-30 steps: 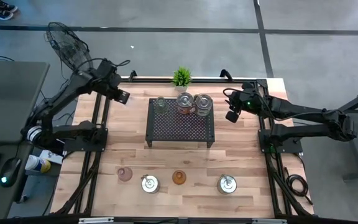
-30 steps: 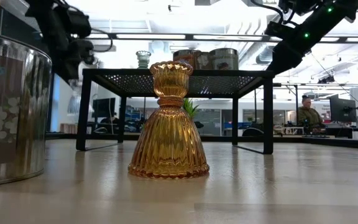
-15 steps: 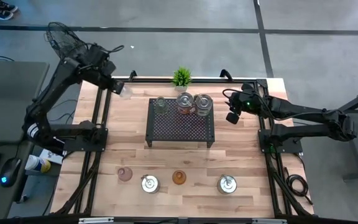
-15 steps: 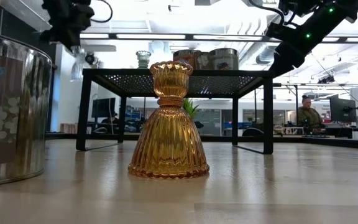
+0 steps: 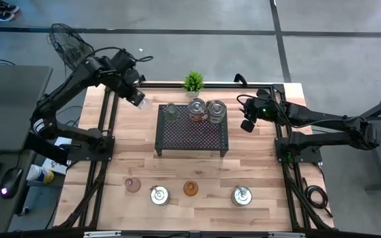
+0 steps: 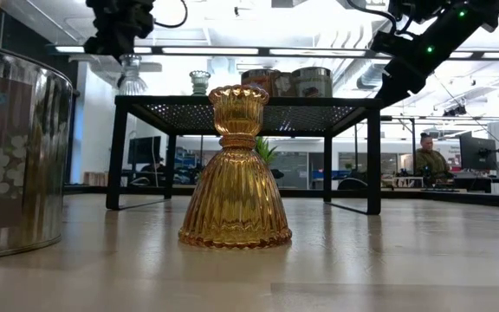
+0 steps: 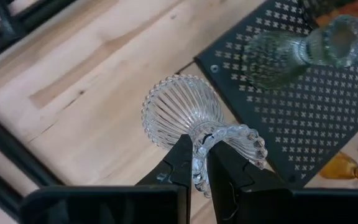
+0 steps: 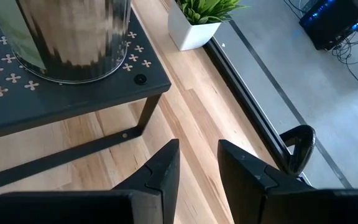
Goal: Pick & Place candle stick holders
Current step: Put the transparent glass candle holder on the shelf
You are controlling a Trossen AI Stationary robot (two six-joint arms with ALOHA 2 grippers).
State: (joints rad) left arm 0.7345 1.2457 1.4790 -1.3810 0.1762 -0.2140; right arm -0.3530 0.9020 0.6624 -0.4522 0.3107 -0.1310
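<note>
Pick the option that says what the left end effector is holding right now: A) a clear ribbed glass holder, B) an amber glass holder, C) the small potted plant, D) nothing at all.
A: in the left wrist view the left end effector is shut on the clear ribbed glass holder, gripping it by its beaded rim just off the edge of the black perforated rack.

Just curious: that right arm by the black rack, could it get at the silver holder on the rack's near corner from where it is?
Probably yes. The right gripper hangs open just off the rack's corner, nothing between it and the silver holder.
</note>
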